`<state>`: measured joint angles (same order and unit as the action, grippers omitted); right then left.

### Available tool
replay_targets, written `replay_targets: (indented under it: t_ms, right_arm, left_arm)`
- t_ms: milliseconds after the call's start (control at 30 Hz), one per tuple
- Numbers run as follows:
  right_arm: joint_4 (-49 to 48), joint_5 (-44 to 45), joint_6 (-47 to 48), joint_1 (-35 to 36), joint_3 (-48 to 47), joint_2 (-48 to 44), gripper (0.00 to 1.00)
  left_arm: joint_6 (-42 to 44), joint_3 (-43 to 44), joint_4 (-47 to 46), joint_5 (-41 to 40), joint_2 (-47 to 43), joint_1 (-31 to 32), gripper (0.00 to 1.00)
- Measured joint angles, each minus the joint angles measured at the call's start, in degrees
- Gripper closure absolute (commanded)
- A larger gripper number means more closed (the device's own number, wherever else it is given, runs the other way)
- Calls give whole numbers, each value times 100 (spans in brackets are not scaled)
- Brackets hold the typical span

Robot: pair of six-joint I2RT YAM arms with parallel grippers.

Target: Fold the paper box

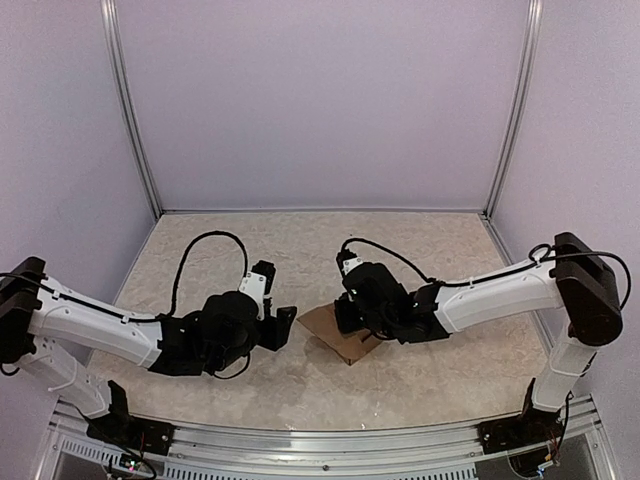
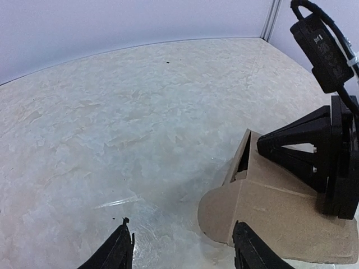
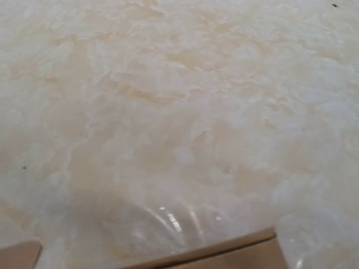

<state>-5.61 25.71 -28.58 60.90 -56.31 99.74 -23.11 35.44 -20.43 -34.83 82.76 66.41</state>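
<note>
1. The paper box is plain brown cardboard, partly folded. It sits on the counter near the middle, a bit toward the near edge, right between the two arms.
2. From the left wrist cam, one flap stands up at the far side. A rounded tab sticks out from the box's near left edge, raised off the counter, and a broad panel slopes between them.
3. The right fingers are clenched together into a black wedge, with the tip up against the top of that raised flap. I honestly can't tell whether they're pinching the cardboard edge or just pressing on it, because the angle hides the contact.
4. The right wrist cam only catches a strip of brown box edge along the bottom of its view, plus blurry counter. Its own fingers don't show there.
5. The left fingers are spread apart and not holding anything. One tip is over bare counter, and the other is just beside the rounded tab.
6. The counter is a pale, marbled beige surface with some glare.
7. Further out there are lavender walls, with metal posts in the corners.
</note>
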Motion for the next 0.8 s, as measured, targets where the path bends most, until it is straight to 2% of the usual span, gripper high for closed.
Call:
replay_targets:
  t_ms: [167,367,533,800]
  right_arm:
    - [-210,243,-109,214,9,140,100]
    - [-315,457,-243,326,103,264,100]
    - [-317,509,-262,343,122,291,100]
    - [-208,514,-208,343,151,151,100]
  left_arm:
    - [122,221,564,-7,-334,0,40]
    - [415,933,944,319,-339,-133,40]
    - [553,1390,916,1071,50,-439,40]
    - [498,1823,815,2566,1237,-964,42]
